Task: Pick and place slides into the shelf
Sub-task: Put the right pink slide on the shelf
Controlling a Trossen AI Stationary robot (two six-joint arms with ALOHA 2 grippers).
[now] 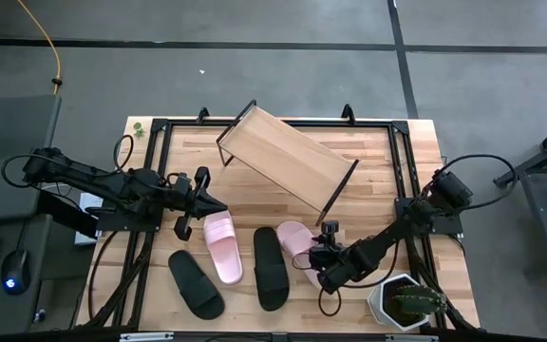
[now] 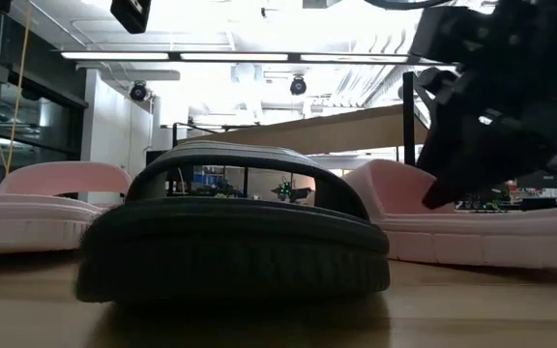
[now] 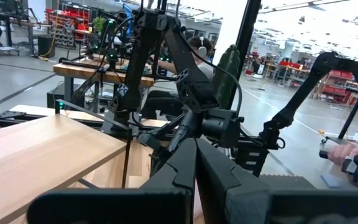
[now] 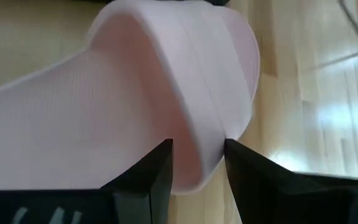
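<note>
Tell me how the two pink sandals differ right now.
The right pink slide has its strap edge between the right gripper's jaws; the left pink slide lies untouched beside the left gripper. The right one is partly hidden by the arm, the left at its toe end by the left gripper. Both lie on the table, off the shelf.

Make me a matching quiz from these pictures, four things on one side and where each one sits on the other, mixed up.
Things:
1. shelf
2. right pincer
3. left pincer
4. potted plant

Places:
A. near right corner of the table
B. at the right-hand pink slide, fingers astride its edge
C. far middle of the table, empty and set askew
D. just above the left-hand pink slide

Pairs: 1-C, 2-B, 3-D, 4-A
</note>
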